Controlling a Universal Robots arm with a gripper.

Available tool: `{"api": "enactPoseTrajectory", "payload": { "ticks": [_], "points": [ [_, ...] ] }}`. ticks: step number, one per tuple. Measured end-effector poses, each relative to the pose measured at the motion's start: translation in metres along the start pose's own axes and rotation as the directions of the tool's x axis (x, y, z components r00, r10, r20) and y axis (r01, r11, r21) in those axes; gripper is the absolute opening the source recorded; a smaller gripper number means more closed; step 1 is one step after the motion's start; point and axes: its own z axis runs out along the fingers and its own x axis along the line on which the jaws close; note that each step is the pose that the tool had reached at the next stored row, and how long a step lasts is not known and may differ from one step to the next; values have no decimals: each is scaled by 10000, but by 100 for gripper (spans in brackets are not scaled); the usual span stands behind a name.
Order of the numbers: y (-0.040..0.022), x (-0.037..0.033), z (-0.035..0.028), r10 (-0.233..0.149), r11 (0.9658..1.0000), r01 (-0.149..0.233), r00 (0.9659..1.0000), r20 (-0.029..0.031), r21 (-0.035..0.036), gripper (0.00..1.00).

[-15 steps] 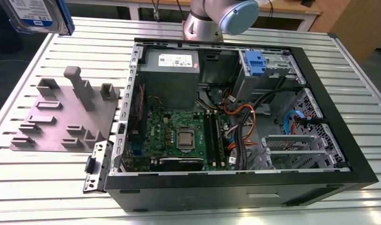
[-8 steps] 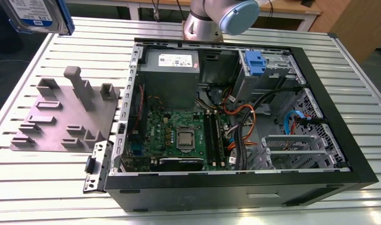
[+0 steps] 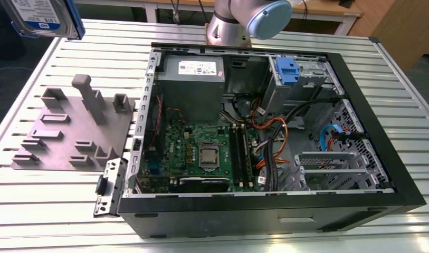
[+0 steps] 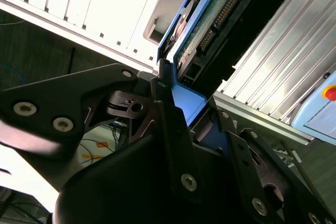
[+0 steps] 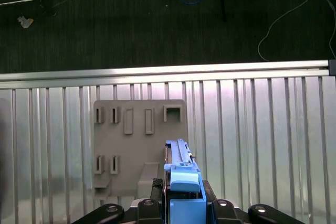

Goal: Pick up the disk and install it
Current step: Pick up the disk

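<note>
The disk (image 3: 41,18), a silver-grey drive with a white-and-blue label in a bright blue bracket, hangs high over the table's far corner at the exterior view's left. In both wrist views my gripper (image 5: 184,205) (image 4: 189,114) is shut on it, black fingers (image 4: 168,124) clamping the blue bracket at one end. The disk (image 5: 180,163) is held on edge above the grey fixture plate (image 5: 139,145). Its connector edge and green board (image 4: 215,19) face up toward the second wrist camera.
An open black computer case (image 3: 404,174) lies on the slatted metal table (image 3: 52,211), with motherboard, cables and a drive bay with a blue latch (image 3: 288,71). The grey fixture plate (image 3: 73,132) with upright pegs sits beside the case. The arm's base (image 3: 232,26) stands behind it.
</note>
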Motion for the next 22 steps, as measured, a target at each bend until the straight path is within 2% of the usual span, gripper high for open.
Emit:
{"api": "enactPoseTrajectory", "payload": {
  "ticks": [6,16,22],
  "points": [
    [-5,0,0,-1,10000,1,10000,0,0,36],
    [-47,0,0,-1,10000,1,10000,-1,1,36],
    [-57,58,-1,0,10000,0,10000,-3,0,36]
  ]
}}
